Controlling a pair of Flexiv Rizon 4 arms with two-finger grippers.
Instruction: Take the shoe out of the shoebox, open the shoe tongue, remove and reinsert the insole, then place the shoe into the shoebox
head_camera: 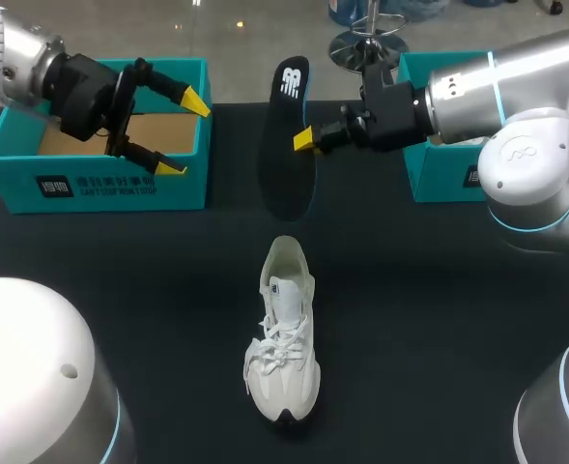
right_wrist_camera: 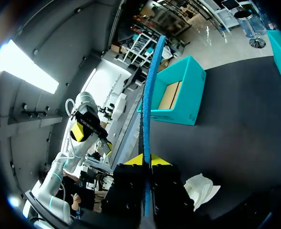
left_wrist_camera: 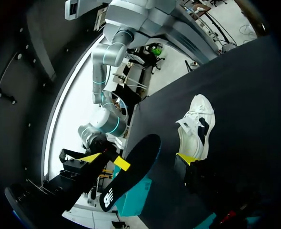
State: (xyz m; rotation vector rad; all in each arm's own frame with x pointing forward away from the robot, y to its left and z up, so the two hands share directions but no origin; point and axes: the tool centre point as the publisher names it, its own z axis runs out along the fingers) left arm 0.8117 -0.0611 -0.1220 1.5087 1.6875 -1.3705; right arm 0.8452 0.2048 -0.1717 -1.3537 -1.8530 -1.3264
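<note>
R tool clamps insole; R wrist view alone shows it edge-on in the grip. L tool wide open, empty, over shoebox. Shoe on surface.

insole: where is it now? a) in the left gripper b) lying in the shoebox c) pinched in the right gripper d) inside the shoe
C: the right gripper is shut on the insole, its yellow tips on both sides; the shoe lies apart, and the left gripper is open.
</note>
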